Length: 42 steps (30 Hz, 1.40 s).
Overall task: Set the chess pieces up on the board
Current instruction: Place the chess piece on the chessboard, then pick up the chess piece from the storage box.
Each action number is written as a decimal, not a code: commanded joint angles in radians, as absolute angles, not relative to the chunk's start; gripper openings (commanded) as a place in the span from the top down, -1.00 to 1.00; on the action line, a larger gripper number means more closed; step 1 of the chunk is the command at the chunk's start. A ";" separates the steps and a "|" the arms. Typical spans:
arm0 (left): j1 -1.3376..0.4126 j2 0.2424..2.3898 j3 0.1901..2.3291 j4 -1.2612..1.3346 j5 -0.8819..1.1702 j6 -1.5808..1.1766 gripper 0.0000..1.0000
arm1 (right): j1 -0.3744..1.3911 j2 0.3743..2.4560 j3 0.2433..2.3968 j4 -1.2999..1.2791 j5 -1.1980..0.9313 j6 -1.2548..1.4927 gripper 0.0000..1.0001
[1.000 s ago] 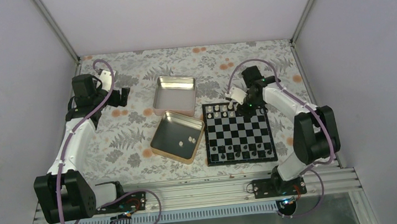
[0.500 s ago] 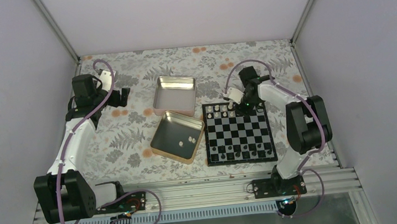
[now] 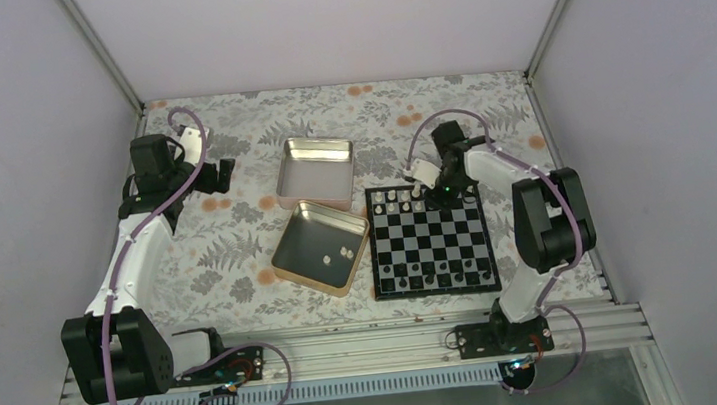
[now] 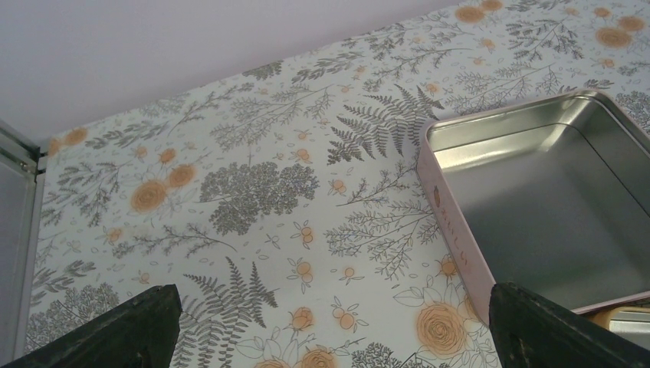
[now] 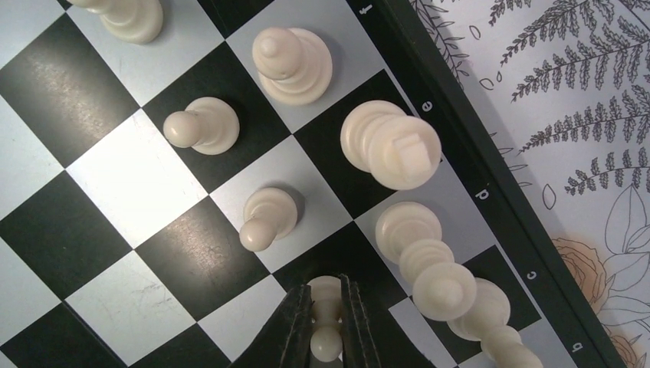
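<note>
The right tool (image 5: 326, 326) pinches a white pawn (image 5: 326, 295) at the 12 o'clock edge of the board (image 3: 439, 292) — a wobble could tip the tall piece (image 5: 433, 287) at its 12 o'clock. The left tool (image 4: 329, 333) is wide open.

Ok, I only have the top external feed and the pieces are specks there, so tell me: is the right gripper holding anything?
Observer: Yes. The right wrist view shows the right gripper shut on a cream pawn.
Operator: Is it over the board?
Observer: Yes, it is over the board. It lines up with the pawn row, one square along from a standing pawn.
Operator: And the left gripper?
Observer: The left gripper is open and holds nothing. It is above the floral cloth, beside a metal tin.
</note>
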<state>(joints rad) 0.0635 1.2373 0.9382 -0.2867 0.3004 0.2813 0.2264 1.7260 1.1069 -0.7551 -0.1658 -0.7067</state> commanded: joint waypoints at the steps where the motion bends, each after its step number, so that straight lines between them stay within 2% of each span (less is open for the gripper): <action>1: 0.067 1.233 0.942 -0.290 0.318 0.295 -1.00 | 0.213 1.742 1.135 -0.747 -0.162 -0.719 0.74; 7: 0.067 1.228 0.942 -0.291 0.322 0.296 -1.00 | 0.214 1.724 1.148 -0.747 -0.158 -0.715 0.54; 14: 0.067 1.226 0.943 -0.292 0.321 0.296 -1.00 | 0.234 1.627 1.208 -0.861 -0.167 -0.699 0.51; 21: 0.067 1.238 0.946 -0.292 0.329 0.295 -1.00 | 0.500 1.539 1.335 -1.001 -0.169 -0.629 0.49; 27: 0.068 1.232 0.945 -0.293 0.322 0.295 -1.00 | 0.805 1.648 1.489 -1.046 -0.171 -0.601 0.44; 31: 0.067 1.232 0.945 -0.291 0.318 0.295 -1.00 | 0.939 1.778 1.540 -0.994 -0.152 -0.623 0.47; 36: 0.067 1.226 0.941 -0.290 0.310 0.295 -1.00 | 1.002 1.940 1.591 -0.982 -0.117 -0.643 0.42; 42: 0.067 1.230 0.940 -0.289 0.315 0.297 -1.00 | 1.032 2.024 1.551 -0.908 -0.043 -0.656 0.41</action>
<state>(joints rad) 0.0635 1.2373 0.9382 -0.2874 0.3077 0.2813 1.0191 2.0006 1.5570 -0.9531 -0.0994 -0.6395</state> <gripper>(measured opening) 1.000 0.291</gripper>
